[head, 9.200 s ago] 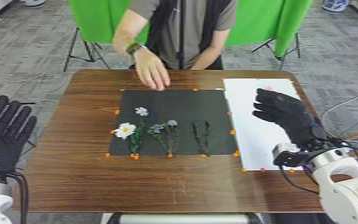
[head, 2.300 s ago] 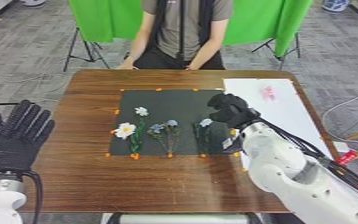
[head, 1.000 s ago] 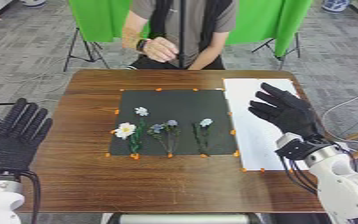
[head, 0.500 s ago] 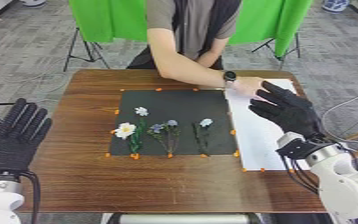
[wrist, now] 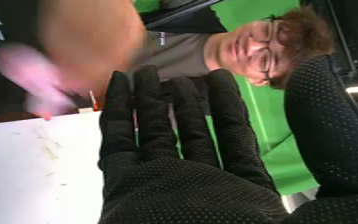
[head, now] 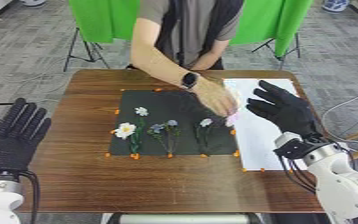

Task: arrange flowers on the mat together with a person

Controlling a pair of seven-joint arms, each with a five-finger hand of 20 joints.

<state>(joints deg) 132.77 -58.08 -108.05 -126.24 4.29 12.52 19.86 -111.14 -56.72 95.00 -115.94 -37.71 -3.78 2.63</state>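
"What's nearest?"

"Bare brown tabletop (head: 158, 190), with the left hand (head: 14, 145) off by its left side, half open, fingers straight and spread, nothing in it."

"And the right hand (head: 286, 112)?"

"Over the white sheet (head: 260, 150), open wider and empty. In the right wrist view its fingers stand up straight, and the thumb is well apart from them."

"Now the flowers."

"They lie on the dark mat (head: 162, 100), stems pointing towards us. On the left is a full white bloom (head: 125, 131) with a yellowish centre, beside bright green leaves. A smaller white flower (head: 141, 111) lies just beyond it."

"Next to those?"

"A sprig of dusty-blue flowers (head: 172, 123), its heads small, its stems thin and branching. Then, near the mat's right edge, a small, pale white bloom (head: 206, 122) with slim dark green stems."

"Is the person touching anything?"

"Yes, the person's hand (head: 218, 100) reaches across the far part of the mat, holding a pink flower (head: 231, 118) where mat and sheet meet. It's soft pink, but its petals are too blurred to make out."

"And farthest?"

"Green cloth (head: 109, 20) hangs beyond the tabletop."
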